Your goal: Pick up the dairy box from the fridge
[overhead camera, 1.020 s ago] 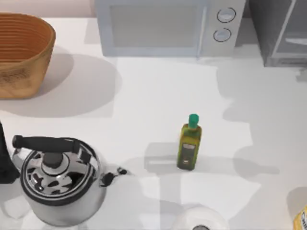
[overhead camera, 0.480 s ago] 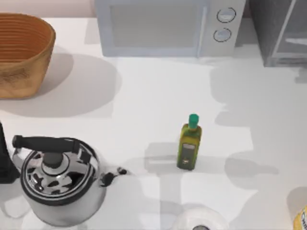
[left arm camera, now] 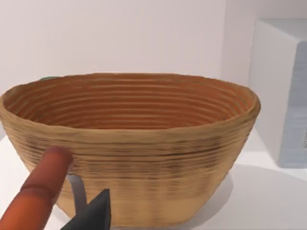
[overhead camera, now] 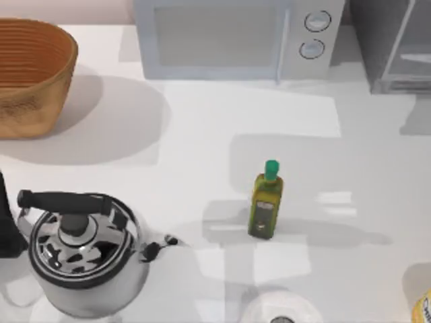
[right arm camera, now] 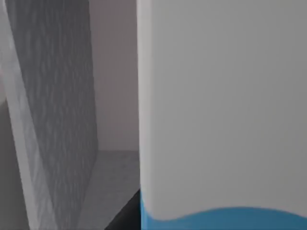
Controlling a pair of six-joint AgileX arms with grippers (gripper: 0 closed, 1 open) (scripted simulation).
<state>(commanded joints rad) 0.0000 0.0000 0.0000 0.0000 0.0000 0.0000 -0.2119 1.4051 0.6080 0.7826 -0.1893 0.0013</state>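
Note:
The dairy box point(right arm camera: 220, 105) looms very close in the right wrist view, a white carton face with a light-blue band at its foot. It stands on the dark floor inside the fridge point(right arm camera: 57, 120), beside the speckled grey wall. In the top view the fridge point(overhead camera: 377, 40) sits at the far right corner, with its silver-framed pale door panel point(overhead camera: 412, 60) swung out. My right arm reaches into the fridge, past the top view's right edge. My left arm is parked near the table's left, its wrist camera facing the basket point(left arm camera: 129, 143).
An olive-oil bottle point(overhead camera: 265, 200) stands mid-table. A steel kettle point(overhead camera: 84, 252) sits front left and a wicker basket point(overhead camera: 30, 74) back left. The microwave point(overhead camera: 236, 37) lines the back edge. A red handle point(left arm camera: 38, 191) and a dark wedge point(left arm camera: 93, 215) lie before the basket.
The shadows on the table's right half have shifted and thinned toward the far right. No object on the table has moved.

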